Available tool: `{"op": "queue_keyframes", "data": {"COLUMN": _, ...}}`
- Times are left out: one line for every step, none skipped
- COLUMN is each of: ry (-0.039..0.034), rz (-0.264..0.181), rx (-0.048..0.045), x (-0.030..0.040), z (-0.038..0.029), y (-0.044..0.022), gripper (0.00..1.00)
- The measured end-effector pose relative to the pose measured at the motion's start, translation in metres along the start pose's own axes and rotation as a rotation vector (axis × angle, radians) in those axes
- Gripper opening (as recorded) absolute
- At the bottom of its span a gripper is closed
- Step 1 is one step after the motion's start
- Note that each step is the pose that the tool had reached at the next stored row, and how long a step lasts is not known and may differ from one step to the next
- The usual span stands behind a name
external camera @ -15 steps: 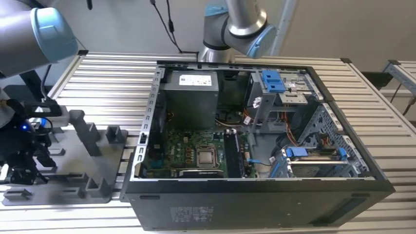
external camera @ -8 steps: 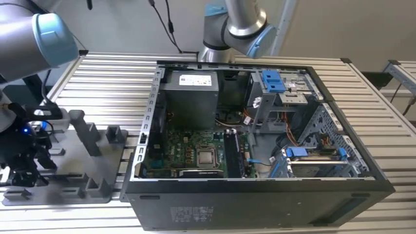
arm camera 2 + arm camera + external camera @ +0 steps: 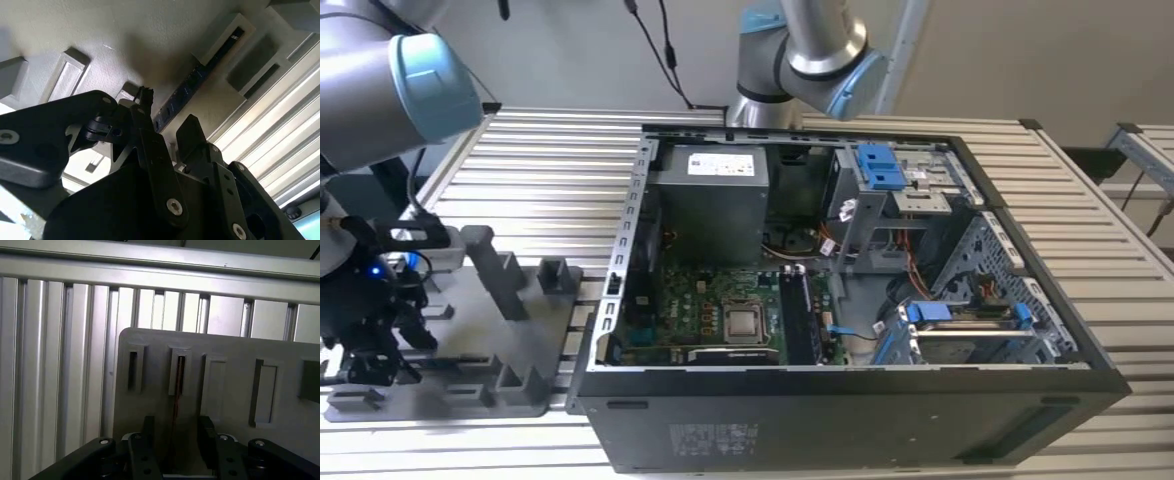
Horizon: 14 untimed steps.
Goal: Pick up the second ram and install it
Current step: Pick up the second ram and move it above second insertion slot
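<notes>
Seemingly 1 ram (image 3: 195,77), 1 tray (image 3: 454,400), 1 case (image 3: 854,420).

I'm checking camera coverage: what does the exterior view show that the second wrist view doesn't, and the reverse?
Exterior view, not the wrist one: the open computer case with its motherboard. Second wrist view, not the exterior: the second ram sitting in a slot, black chips showing. Both: the grey holder plate, the ribbed table and the open gripper.

silver-grey arm (image 3: 360,75) with pale blue joint caps (image 3: 438,85), black gripper (image 3: 176,434) linkages studded with silver screws (image 3: 173,205).
</notes>
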<state>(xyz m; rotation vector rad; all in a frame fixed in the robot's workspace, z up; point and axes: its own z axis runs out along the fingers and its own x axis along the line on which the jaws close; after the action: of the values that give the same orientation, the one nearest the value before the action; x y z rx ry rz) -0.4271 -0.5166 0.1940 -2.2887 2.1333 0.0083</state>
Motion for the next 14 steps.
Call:
{"op": "queue_keyframes", "data": {"ry": 0.0001, "rz": 0.0, "rx": 0.0, "x": 0.0, "z": 0.0, "y": 0.0, "gripper": 0.48}}
{"op": "queue_keyframes", "data": {"ry": 0.0001, "rz": 0.0, "rx": 0.0, "x": 0.0, "z": 0.0001, "y": 0.0, "gripper": 0.48}}
{"op": "queue_keyframes", "data": {"ry": 0.0, "rz": 0.0, "rx": 0.0, "x": 0.0, "z": 0.0003, "y": 0.0, "gripper": 0.45}}
{"op": "queue_keyframes", "data": {"ry": 0.0001, "rz": 0.0, "rx": 0.0, "x": 0.0, "z": 0.0003, "y": 0.0, "gripper": 0.45}}
{"op": "queue_keyframes", "data": {"ry": 0.0001, "rz": 0.0, "rx": 0.0, "x": 0.0, "z": 0.0004, "y": 0.0, "gripper": 0.39}}
{"op": "queue_keyframes", "data": {"ry": 0.0001, "rz": 0.0, "rx": 0.0, "x": 0.0, "z": 0.0005, "y": 0.0, "gripper": 0.33}}
{"op": "queue_keyframes", "data": {"ry": 0.0001, "rz": 0.0, "rx": 0.0, "x": 0.0, "z": 0.0005, "y": 0.0, "gripper": 0.33}}
{"op": "queue_keyframes", "data": {"ry": 0.0, "rz": 0.0, "rx": 0.0, "x": 0.0, "z": 0.0006, "y": 0.0, "gripper": 0.27}}
{"op": "queue_keyframes", "data": {"ry": 0.0, "rz": 0.0, "rx": 0.0, "x": 0.0, "z": 0.0007, "y": 0.0, "gripper": 0.27}}
{"op": "queue_keyframes", "data": {"ry": 0.0, "rz": 0.0, "rx": 0.0, "x": 0.0, "z": 0.0008, "y": 0.0, "gripper": 0.27}}
{"op": "queue_keyframes", "data": {"ry": 0.0, "rz": 0.0, "rx": 0.0, "x": 0.0, "z": 0.0009, "y": 0.0, "gripper": 0.27}}
{"op": "queue_keyframes", "data": {"ry": 0.0, "rz": 0.0, "rx": 0.0, "x": 0.0, "z": 0.001, "y": 0.0, "gripper": 0.27}}
{"op": "queue_keyframes", "data": {"ry": 0.0, "rz": 0.0, "rx": 0.0001, "x": 0.0, "z": 0.0011, "y": 0.0, "gripper": 0.27}}
{"op": "queue_keyframes", "data": {"ry": 0.0, "rz": 0.0, "rx": 0.0, "x": 0.0, "z": 0.0011, "y": 0.0, "gripper": 0.25}}
